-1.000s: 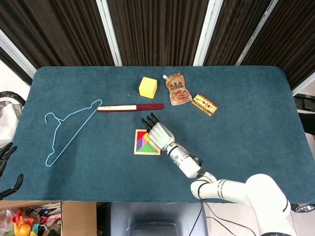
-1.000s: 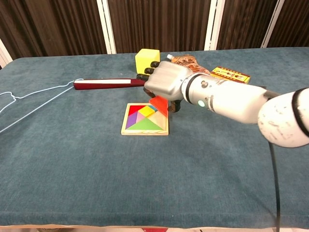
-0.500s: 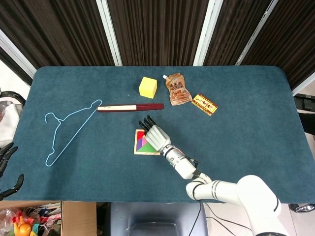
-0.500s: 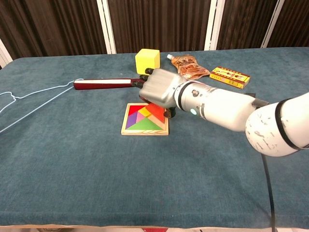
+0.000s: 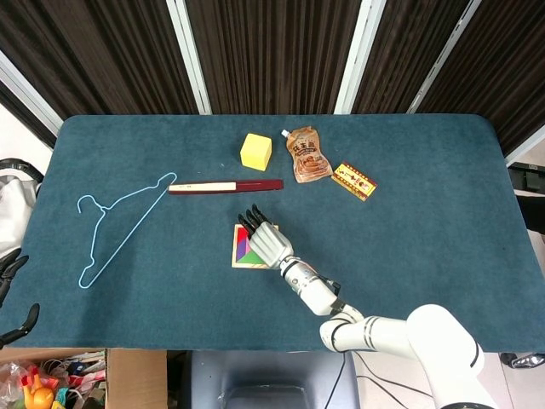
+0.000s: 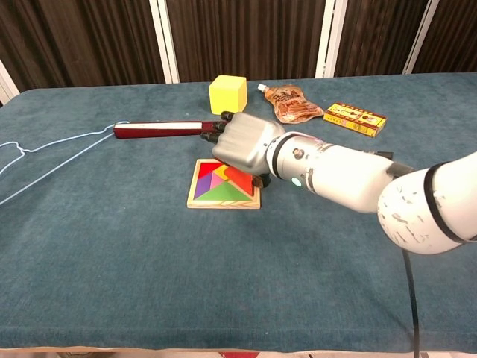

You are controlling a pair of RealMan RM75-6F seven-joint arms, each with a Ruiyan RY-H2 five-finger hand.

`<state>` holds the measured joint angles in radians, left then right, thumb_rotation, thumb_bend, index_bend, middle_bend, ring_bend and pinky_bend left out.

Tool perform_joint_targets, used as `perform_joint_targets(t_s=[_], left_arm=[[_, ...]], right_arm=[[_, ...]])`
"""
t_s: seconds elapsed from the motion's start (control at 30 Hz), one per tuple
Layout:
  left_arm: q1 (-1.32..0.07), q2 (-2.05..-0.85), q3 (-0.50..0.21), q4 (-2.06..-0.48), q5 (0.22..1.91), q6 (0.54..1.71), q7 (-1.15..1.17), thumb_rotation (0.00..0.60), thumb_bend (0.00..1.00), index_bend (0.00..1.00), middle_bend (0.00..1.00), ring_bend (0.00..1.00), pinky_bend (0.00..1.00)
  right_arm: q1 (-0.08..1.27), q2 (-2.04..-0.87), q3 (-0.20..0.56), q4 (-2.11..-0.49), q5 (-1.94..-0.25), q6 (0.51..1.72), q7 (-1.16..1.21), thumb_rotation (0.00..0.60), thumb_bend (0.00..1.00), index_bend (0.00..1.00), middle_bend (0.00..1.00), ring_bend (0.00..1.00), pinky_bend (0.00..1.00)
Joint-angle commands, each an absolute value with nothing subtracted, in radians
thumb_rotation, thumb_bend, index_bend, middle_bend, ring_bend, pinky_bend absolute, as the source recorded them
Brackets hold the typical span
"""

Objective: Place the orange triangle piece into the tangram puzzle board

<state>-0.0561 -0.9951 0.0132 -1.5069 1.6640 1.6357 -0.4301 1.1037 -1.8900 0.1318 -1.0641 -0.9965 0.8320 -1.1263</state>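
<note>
The wooden tangram board (image 6: 223,203) lies mid-table, with coloured pieces filling its left side. My right hand (image 6: 242,143) hangs low over its upper right part, palm down, fingers pointing away toward the red stick. The orange triangle piece (image 6: 240,177) shows under the palm, down at board level on the right side, still pinched against the thumb. From the head view the right hand (image 5: 266,241) hides most of the board (image 5: 239,256) and all of the triangle. My left hand (image 5: 10,290) rests off the table's left edge, fingers apart and holding nothing.
A red and white stick (image 5: 226,186) lies just beyond the board. Behind it sit a yellow cube (image 5: 255,151), a brown pouch (image 5: 307,155) and a small patterned box (image 5: 353,181). A blue hanger (image 5: 119,226) lies at the left.
My right hand came down and shifted left over the board, carrying the orange triangle from hanging above the board's right edge to lying at board level. The left hand stayed put.
</note>
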Motion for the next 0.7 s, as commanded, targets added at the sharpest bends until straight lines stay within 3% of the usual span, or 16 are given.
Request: perform_joint_targets(t_s=[0.03, 0.7], left_arm=[[-0.062, -0.995, 0.009, -1.51, 1.662, 1.629, -0.428, 0.6, 0.47, 0.0, 0.0, 0.0, 0.02], [-0.061, -0.988, 0.013, -1.52, 1.666, 1.632, -0.425, 0.6, 0.47, 0.0, 0.0, 0.0, 0.02]], right_arm=[[1.103, -1.888, 0.128, -1.071, -0.989, 0.836, -1.136, 0.6, 0.44, 0.49, 0.0, 0.0, 0.0], [1.107, -1.872, 0.115, -1.105, -0.965, 0.849, -1.15, 0.6, 0.44, 0.44, 0.0, 0.0, 0.0]])
